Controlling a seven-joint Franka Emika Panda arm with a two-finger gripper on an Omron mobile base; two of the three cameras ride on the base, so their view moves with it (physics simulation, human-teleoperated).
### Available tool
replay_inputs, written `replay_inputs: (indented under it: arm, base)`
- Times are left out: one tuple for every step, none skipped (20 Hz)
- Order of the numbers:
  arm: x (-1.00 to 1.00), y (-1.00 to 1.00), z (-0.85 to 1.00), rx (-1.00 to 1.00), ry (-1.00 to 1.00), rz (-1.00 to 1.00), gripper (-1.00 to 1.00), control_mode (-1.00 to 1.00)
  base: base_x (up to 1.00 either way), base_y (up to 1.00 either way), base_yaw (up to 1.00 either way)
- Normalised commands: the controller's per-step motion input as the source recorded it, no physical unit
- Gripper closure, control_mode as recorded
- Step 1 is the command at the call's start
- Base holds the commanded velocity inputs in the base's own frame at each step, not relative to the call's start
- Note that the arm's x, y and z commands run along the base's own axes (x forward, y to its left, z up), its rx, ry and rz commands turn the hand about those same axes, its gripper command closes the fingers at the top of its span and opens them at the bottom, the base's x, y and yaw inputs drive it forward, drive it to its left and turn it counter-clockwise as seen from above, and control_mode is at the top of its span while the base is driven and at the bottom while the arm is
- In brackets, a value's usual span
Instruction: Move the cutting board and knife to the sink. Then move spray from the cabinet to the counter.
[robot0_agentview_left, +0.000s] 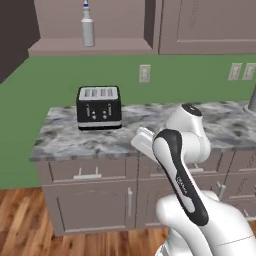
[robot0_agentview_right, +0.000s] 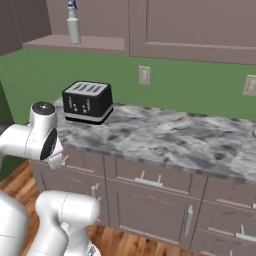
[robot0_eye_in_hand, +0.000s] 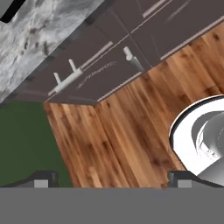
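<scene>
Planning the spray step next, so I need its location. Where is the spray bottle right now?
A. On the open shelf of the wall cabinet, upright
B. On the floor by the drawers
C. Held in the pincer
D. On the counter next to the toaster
A: the spray stands upright on the shelf of the cabinet, up the wall from the toaster on the counter.

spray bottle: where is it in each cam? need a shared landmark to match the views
Left base view: the spray stands upright in the cabinet recess, top left, above the toaster.
Right base view: the spray stands at the top left, on the same shelf, above and left of the toaster.
Hand view: not in it; this camera looks at drawer fronts and floor.
Shared landmark: the toaster.
</scene>
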Motion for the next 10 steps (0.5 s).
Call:
replay_inputs:
  arm:
    - [0.00, 0.00, 0.00, 0.00, 0.00, 0.00, -1.00, 1.00]
    - [0.00, 0.00, 0.00, 0.00, 0.00, 0.00, -1.00, 1.00]
    - [0.00, 0.00, 0.00, 0.00, 0.00, 0.00, -1.00, 1.00]
    - [0.00, 0.00, 0.00, 0.00, 0.00, 0.00, -1.00, 1.00]
    - [0.00, 0.00, 0.00, 0.00, 0.00, 0.00, -1.00, 1.00]
    - [0.00, 0.00, 0.00, 0.00, 0.00, 0.00, -1.00, 1.00]
    - [0.00, 0.00, 0.00, 0.00, 0.00, 0.00, -1.00, 1.00]
    - [0.00, 0.00, 0.00, 0.00, 0.00, 0.00, -1.00, 1.00]
    - [0.00, 0.00, 0.00, 0.00, 0.00, 0.00, -1.00, 1.00]
    - [0.00, 0.00, 0.00, 0.00, 0.00, 0.00, -1.00, 1.00]
  base:
    - [0.66, 0.46, -0.23]
    - [0.65, 0.36, -0.21]
    - [0.60, 0.26, -0.20]
    - [0.58, 0.24, -0.19]
    - [0.56, 0.24, -0.20]
    - [0.50, 0.24, -0.19]
    - [0.49, 0.23, -0.19]
    - [0.42, 0.31, -0.20]
    - [0.35, 0.29, -0.20]
    - [0.31, 0.23, -0.19]
